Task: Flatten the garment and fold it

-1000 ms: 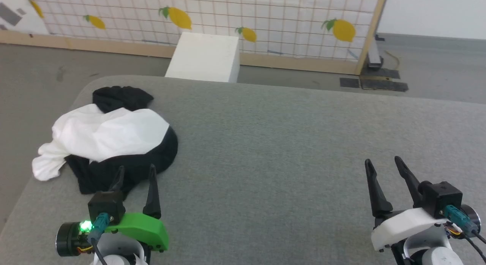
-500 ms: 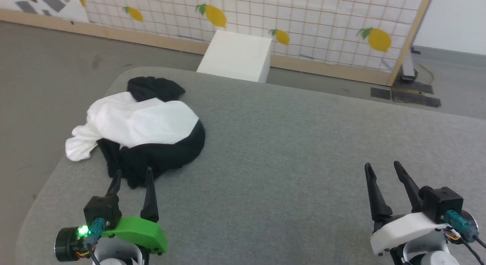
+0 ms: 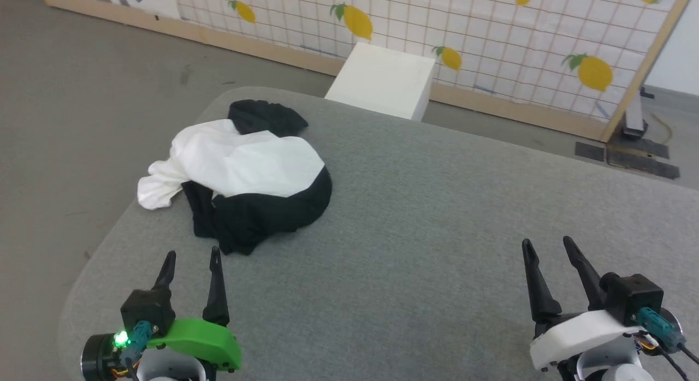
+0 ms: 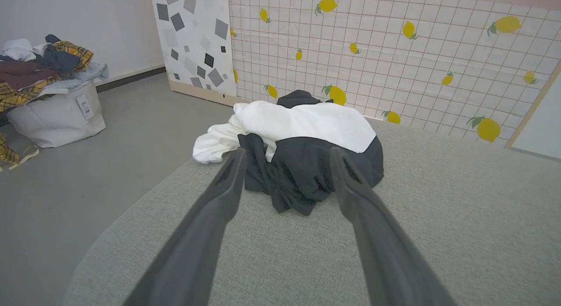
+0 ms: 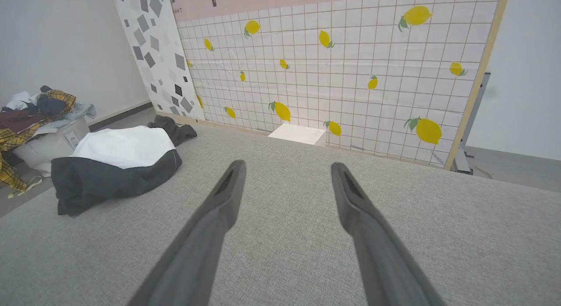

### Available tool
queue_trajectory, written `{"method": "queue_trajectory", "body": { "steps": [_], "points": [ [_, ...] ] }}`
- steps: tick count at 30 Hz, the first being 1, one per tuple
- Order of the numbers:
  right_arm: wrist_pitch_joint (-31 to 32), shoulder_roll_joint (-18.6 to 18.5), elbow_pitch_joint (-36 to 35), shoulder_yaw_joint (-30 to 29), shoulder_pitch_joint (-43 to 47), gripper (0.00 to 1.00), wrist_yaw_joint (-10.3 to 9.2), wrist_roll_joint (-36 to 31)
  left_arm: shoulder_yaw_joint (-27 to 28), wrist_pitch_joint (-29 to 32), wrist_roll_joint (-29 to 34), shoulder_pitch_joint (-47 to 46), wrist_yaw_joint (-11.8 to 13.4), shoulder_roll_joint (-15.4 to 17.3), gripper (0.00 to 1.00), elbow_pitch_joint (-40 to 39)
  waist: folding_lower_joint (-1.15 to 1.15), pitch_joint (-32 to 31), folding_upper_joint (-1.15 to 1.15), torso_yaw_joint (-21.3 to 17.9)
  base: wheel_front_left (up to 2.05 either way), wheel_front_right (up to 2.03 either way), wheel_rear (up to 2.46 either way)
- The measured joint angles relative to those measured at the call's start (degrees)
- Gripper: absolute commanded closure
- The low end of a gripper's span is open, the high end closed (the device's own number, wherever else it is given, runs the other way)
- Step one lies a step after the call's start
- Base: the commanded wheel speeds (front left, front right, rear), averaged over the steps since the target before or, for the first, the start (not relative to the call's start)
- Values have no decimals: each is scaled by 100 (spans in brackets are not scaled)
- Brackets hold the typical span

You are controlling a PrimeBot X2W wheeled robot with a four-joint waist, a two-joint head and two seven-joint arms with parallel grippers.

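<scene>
Swinging left, the head camera reframes the scene; the garment (image 3: pixel 246 162) stays a rumpled, soft white-and-black heap near the rounded far-left corner of the grey woven surface (image 3: pixel 437 233). Left gripper (image 3: pixel 192 252) and right gripper (image 3: pixel 546 241) hover empty, jaws spread.

The left gripper (image 4: pixel 287 151) holds its two dark fingers (image 4: pixel 210 218) wide apart above the grey table (image 4: pixel 438 218). Ahead of the fingertips the garment (image 4: pixel 307 126) lies in a crumpled heap, with black folds on the side nearer to the gripper and the white part on top and spilling to the left. Far to the left of the gripper, a white bag (image 4: pixel 57 117) full of mixed clothes stands on the floor (image 4: pixel 131 135). Beyond the garment stands a gridded panel with lemons (image 4: pixel 394 56).
</scene>
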Motion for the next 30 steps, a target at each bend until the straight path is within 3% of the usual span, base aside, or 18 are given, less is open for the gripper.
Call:
{"method": "queue_trajectory", "body": {
  "steps": [30],
  "points": [
    [-355,1,303,15,73,0,0,240,-14,-354,-48,58,-1,0,0,267,0,-67,0,904,0,0,0]
  ]
}}
